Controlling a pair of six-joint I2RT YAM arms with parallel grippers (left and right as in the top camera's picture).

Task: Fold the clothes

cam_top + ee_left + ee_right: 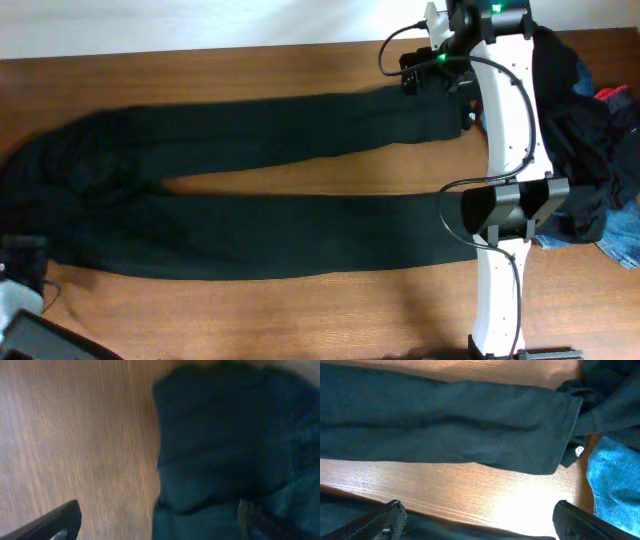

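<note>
Both hands hang released and empty over the wooden worktop (250,320). The left hand (160,512) straddles the edge of the black trousers (300,235) at their wide end, with one side over bare wood and the other over cloth. The right hand (477,512) spreads above the hem end of the upper trouser leg. The trousers lie flat, legs apart. Past the hems sits a heap of dark garments (580,150), denim jeans (625,240) and a red piece (612,95).

Overhead: the right arm (497,290) reaches out long, white links, elbow bowed sideways, wrist turned at the far end. Wrist views: right gripper (482,527) faces down, jaws spread wide. The left gripper (157,527) likewise faces down, jaws spread wide.
</note>
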